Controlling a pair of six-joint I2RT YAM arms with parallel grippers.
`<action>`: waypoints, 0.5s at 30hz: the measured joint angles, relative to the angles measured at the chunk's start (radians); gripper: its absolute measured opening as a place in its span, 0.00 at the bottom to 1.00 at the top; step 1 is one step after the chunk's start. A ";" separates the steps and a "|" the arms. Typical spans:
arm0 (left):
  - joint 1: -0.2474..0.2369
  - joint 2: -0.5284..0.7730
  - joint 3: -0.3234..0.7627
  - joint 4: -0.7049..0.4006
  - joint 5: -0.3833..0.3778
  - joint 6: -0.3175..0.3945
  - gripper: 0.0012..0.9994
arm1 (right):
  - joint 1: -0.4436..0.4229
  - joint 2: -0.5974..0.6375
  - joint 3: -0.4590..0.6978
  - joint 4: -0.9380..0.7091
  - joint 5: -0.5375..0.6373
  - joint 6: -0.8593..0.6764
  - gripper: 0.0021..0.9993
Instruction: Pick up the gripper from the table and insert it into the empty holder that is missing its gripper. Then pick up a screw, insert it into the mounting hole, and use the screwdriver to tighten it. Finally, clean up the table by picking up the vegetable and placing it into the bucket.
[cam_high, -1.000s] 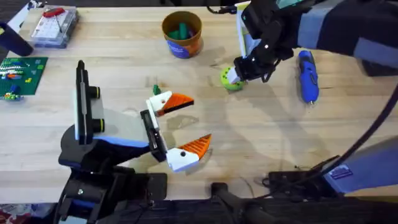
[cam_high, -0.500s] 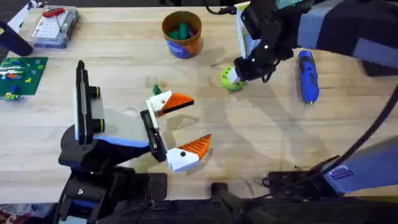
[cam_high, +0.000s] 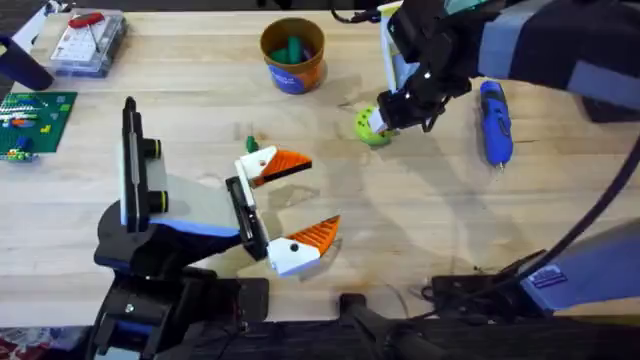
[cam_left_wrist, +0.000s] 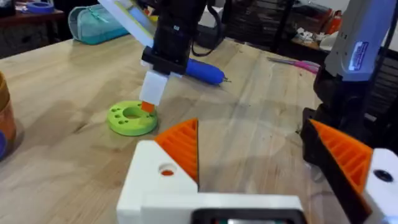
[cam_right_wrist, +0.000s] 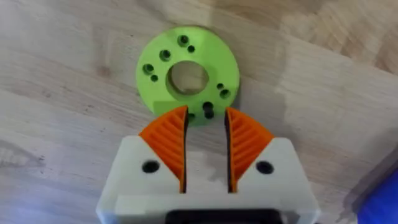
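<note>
Lying out: one green ring (cam_high: 371, 128), one screwdriver (cam_high: 494, 122), one bucket (cam_high: 293, 55).

A workshop or lab. A wooden workbench (cam_high: 420, 220) carries a green toy-brick baseplate (cam_high: 35, 118) and a clear parts box (cam_high: 88, 42). Cluttered shelves (cam_left_wrist: 273, 18) stand behind.

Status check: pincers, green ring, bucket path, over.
Right pincer narrowly open at green ring's rim, not gripping. Left pincer open, idle. Bucket path unobstructed.
</note>
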 joint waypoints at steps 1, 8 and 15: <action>0.000 0.000 0.000 0.000 0.000 0.000 0.99 | 0.000 0.000 0.000 0.000 0.000 0.000 0.33; 0.000 0.000 0.000 0.000 0.000 0.000 0.99 | 0.000 0.001 0.000 0.000 0.003 0.000 0.33; 0.000 0.000 0.000 0.000 0.000 0.000 0.99 | 0.000 0.008 0.000 0.001 0.003 0.000 0.33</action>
